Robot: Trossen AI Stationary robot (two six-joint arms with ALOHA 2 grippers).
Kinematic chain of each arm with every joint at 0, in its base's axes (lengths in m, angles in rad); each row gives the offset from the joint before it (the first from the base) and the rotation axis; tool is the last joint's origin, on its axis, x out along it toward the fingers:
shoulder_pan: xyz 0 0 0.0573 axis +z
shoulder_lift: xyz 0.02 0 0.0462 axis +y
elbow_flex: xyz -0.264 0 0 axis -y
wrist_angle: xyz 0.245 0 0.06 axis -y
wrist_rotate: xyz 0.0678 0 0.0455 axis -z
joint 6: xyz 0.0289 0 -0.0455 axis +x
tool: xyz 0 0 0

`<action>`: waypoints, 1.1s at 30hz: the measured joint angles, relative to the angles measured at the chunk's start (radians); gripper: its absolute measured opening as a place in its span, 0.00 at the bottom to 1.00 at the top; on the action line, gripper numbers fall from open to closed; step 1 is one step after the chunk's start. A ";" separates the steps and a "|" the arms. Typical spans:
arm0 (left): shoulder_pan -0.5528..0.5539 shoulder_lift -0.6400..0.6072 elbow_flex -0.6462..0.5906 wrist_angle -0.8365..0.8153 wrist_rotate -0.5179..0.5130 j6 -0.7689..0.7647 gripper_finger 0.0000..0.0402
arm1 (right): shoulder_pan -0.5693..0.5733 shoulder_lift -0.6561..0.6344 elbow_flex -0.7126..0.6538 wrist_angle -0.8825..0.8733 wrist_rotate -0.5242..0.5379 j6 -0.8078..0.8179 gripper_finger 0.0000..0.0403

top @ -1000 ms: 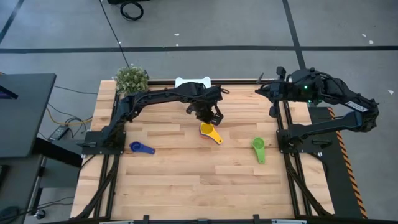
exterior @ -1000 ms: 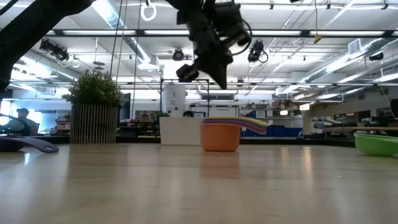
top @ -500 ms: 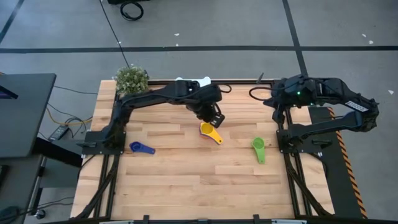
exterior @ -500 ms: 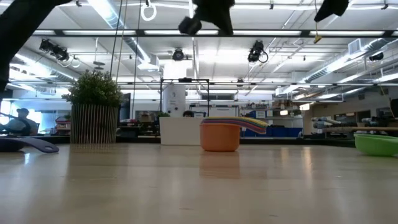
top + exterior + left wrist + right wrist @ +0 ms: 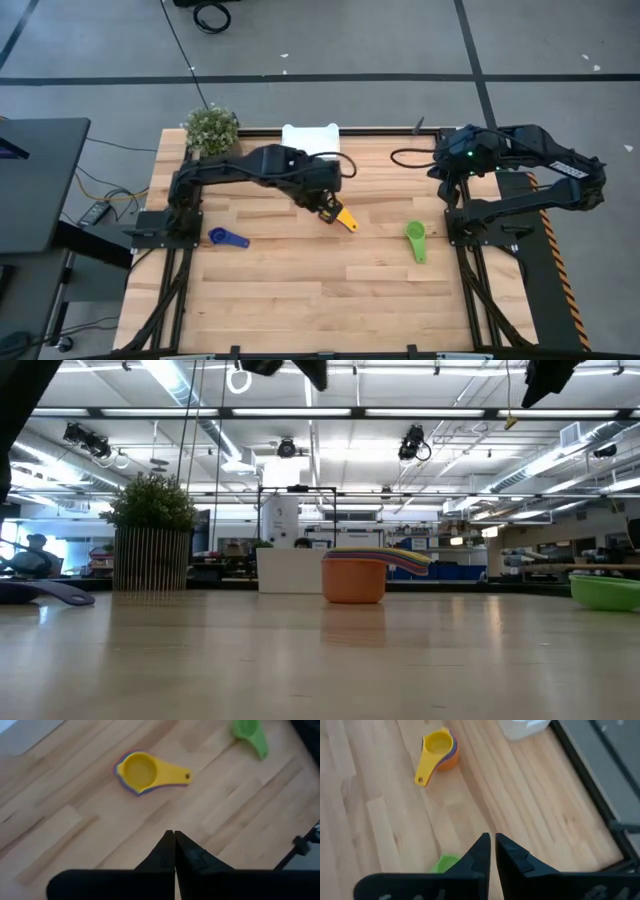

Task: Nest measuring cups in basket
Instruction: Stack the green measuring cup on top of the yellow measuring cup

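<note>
A nested stack of measuring cups, yellow on top [image 5: 142, 770] and orange at the bottom [image 5: 354, 578], stands on its base mid-table. My left gripper [image 5: 174, 834] hangs shut high above the table, just to the near left of the stack [image 5: 343, 217], touching nothing. A green cup [image 5: 415, 240] lies to the right and a blue cup [image 5: 228, 237] to the left. The white basket [image 5: 311, 137] stands at the far edge. My right gripper [image 5: 493, 839] waits high at the table's right side, its fingers a narrow gap apart, with nothing between them.
A potted plant [image 5: 211, 127] stands at the far left corner beside the basket. Bare wood lies across the near half of the table [image 5: 320, 290]. The black frame rails [image 5: 455, 215] run along the table's left and right sides.
My left gripper has risen well above the stack, out of the top of the low view, and drawn back toward the near left, staying shut. My right gripper has tipped further downward and pulled in toward its base. The cups have kept still.
</note>
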 joint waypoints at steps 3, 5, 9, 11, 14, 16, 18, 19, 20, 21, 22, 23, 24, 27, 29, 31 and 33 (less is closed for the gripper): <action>-0.024 -0.036 0.000 -0.063 -0.036 -0.018 0.00 | 0.000 0.027 0.000 -0.038 -0.025 0.011 0.14; -0.042 -0.070 0.000 -0.087 -0.073 -0.031 0.00 | 0.000 0.041 -0.009 -0.050 -0.028 0.041 0.17; -0.080 -0.147 0.000 -0.093 -0.144 -0.035 0.00 | 0.000 0.066 -0.055 -0.061 -0.061 0.078 0.24; -0.101 -0.184 0.000 -0.093 -0.166 -0.036 0.00 | 0.000 0.078 -0.081 -0.072 -0.082 0.129 0.26; -0.130 -0.235 0.000 -0.093 -0.187 -0.036 0.00 | 0.000 0.095 -0.132 -0.073 -0.096 0.255 0.29; -0.145 -0.267 0.000 -0.093 -0.211 -0.036 0.00 | 0.000 0.109 -0.169 -0.064 -0.096 0.358 0.29; -0.156 -0.291 0.000 -0.093 -0.239 -0.034 0.00 | 0.000 0.125 -0.205 -0.049 -0.097 0.445 0.29; -0.159 -0.301 0.000 -0.093 -0.248 -0.026 0.00 | 0.000 0.133 -0.221 -0.044 -0.098 0.475 0.29; -0.161 -0.309 0.000 -0.093 -0.254 -0.010 0.00 | 0.000 0.143 -0.234 -0.038 -0.101 0.501 0.29; -0.165 -0.315 0.000 -0.093 -0.256 -0.004 0.00 | 0.000 0.152 -0.248 -0.025 -0.108 0.518 0.29; -0.166 -0.322 0.000 -0.093 -0.257 0.006 0.00 | 0.000 0.159 -0.263 -0.013 -0.112 0.532 0.29; -0.166 -0.329 0.000 -0.093 -0.257 0.015 0.00 | 0.000 0.168 -0.277 -0.003 -0.113 0.545 0.29; -0.166 -0.336 0.000 -0.093 -0.258 0.026 0.00 | 0.000 0.176 -0.290 0.010 -0.114 0.559 0.29; -0.166 -0.350 0.000 -0.093 -0.260 0.049 0.00 | 0.000 0.196 -0.339 0.057 -0.134 0.574 0.28; -0.166 -0.350 0.000 -0.093 -0.260 0.053 0.00 | 0.001 0.207 -0.378 0.079 -0.140 0.563 0.28; -0.166 -0.351 0.000 -0.093 -0.259 0.068 0.00 | 0.008 0.217 -0.416 0.090 -0.151 0.549 0.28; -0.166 -0.355 0.000 -0.093 -0.253 0.079 0.00 | 0.015 0.225 -0.454 0.093 -0.175 0.529 0.28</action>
